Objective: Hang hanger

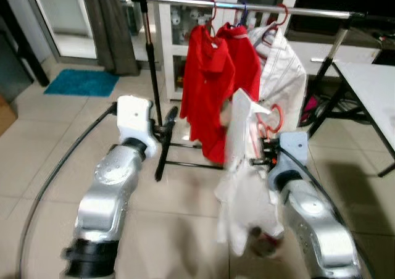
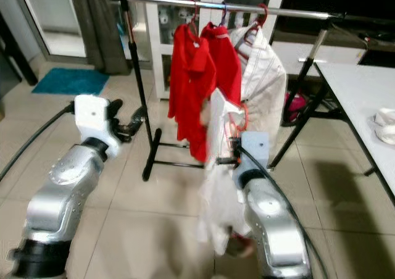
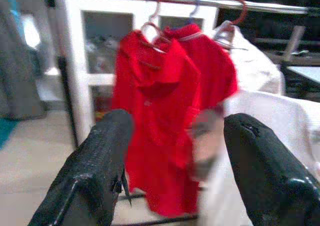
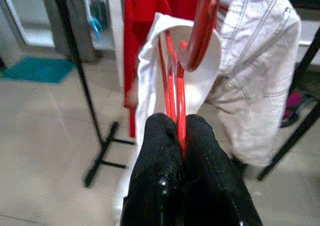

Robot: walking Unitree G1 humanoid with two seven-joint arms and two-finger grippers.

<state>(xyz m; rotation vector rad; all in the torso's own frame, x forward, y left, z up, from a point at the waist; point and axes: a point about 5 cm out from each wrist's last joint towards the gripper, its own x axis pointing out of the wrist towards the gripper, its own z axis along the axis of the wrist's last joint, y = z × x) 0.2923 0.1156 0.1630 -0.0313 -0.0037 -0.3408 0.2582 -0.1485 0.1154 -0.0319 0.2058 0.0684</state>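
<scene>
1. A clothes rack [image 1: 247, 7] stands ahead of the robot, at about twelve o'clock in the head views. Its silver bar runs across the top and a black upright [image 1: 151, 63] drops to a black foot on the tiled floor [image 1: 55, 143].

2. Three garments hang on the bar: two red shirts [image 1: 207, 81] side by side, and at their three o'clock side a white garment [image 1: 284, 75] on a red hook.

3. The right gripper [image 4: 180, 136] is raised in front of the rack, at roughly five o'clock in the left eye view. Its two black fingers are pressed together, pinching the thin red wire of a red hanger [image 4: 175, 86].

4. That hanger carries a white cloth [image 1: 244, 174], which drapes down past the right arm toward the floor. Hanger and cloth sit below the bar, in front of the hung clothes; the hanger's hook [image 4: 200, 31] is not on the bar.

5. The left gripper [image 3: 175, 156] is held up at about nine o'clock of the rack's upright. Its fingers are spread wide apart with nothing between them, and the red shirts show through the gap in the left wrist view.

6. A white cabinet [image 1: 179, 26] with glass doors stands behind the rack. A teal mat [image 1: 80, 81] lies on the floor at about ten o'clock, near a grey curtain [image 1: 111, 26].

7. A white table [image 1: 370, 87] edges in at three o'clock, with black folding legs beneath it.
</scene>
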